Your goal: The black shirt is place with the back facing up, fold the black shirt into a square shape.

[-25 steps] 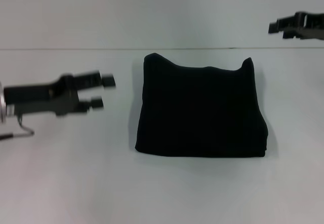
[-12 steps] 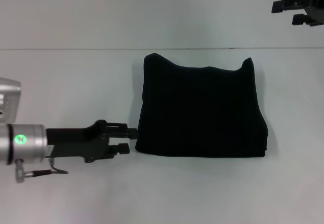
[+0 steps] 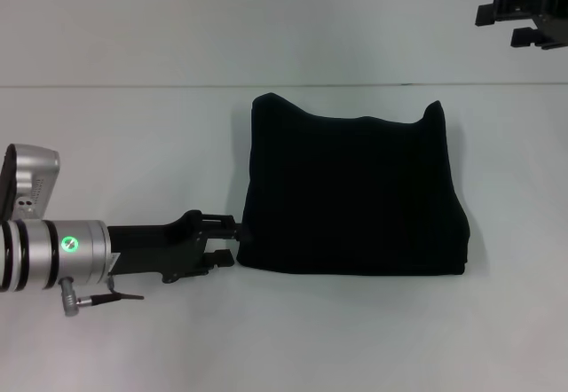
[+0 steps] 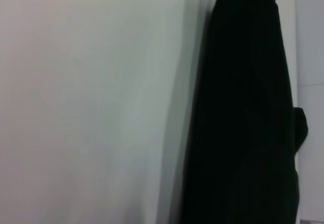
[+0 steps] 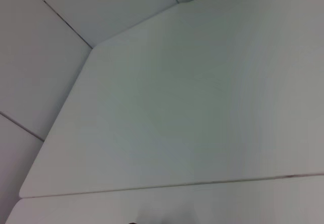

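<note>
Now the soft, limp black cloth shirt (image 3: pixel 353 192), folded mid-frame on the white table (image 3: pixel 133 126), should pinch easily at its lower-left corner, where the left gripper (image 3: pixel 232 238) has jaws slightly parted, nothing visibly held.

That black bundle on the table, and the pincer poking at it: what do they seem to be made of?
The black shirt looks like soft matte cloth, probably cotton knit: it lies in stacked folds with limp, rounded corners and no shine. The left pincer, at its near left corner, looks like hard matte black plastic or coated metal, on a brushed silvery wrist. The table seems smooth and white, perhaps laminate.
</note>
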Controlling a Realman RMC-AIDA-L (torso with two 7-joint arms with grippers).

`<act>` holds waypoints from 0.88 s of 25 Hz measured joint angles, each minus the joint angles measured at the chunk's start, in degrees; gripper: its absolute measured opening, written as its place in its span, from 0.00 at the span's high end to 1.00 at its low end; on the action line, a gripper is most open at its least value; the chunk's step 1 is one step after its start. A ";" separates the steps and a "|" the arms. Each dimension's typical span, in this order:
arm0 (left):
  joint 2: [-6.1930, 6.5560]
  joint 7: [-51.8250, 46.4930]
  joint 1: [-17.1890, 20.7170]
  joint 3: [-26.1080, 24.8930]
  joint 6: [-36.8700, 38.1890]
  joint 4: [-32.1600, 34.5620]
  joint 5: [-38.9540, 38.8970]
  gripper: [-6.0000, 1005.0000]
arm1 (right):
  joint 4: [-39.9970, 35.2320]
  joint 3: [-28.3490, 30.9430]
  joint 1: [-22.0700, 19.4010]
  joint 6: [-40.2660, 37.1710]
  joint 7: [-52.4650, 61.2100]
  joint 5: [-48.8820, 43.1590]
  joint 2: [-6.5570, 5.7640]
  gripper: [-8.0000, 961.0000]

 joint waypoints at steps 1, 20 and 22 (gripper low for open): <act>-0.06 0.04 -0.06 0.09 -0.29 -0.09 0.02 0.46 | 0.03 0.01 -0.07 0.04 -0.03 0.04 -0.01 0.11; -1.32 0.93 -1.95 3.78 -5.19 -1.56 0.01 0.50 | 0.14 0.41 -0.61 -0.23 -0.35 0.29 -0.18 0.11; -1.22 0.95 -1.81 3.77 -5.01 -1.49 -0.11 0.55 | 0.14 0.72 -0.68 -0.24 -0.40 0.30 -0.18 0.11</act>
